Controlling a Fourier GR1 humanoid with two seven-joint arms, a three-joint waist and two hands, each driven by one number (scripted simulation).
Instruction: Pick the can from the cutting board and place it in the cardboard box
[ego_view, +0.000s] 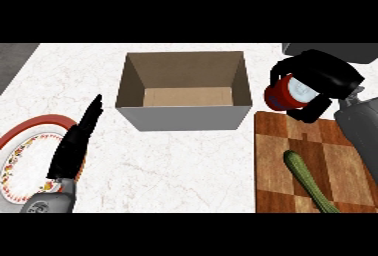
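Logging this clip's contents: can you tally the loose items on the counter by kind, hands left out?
Can, held in the right hand above the board's far edge: 1
Cardboard box: 1
Cutting board: 1
Cucumber on the board: 1
Plate, under the left hand: 1
Total: 5

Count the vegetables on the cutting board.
1: a cucumber lies on the cutting board's near middle part, running off the view's lower edge. The right hand may hide more.
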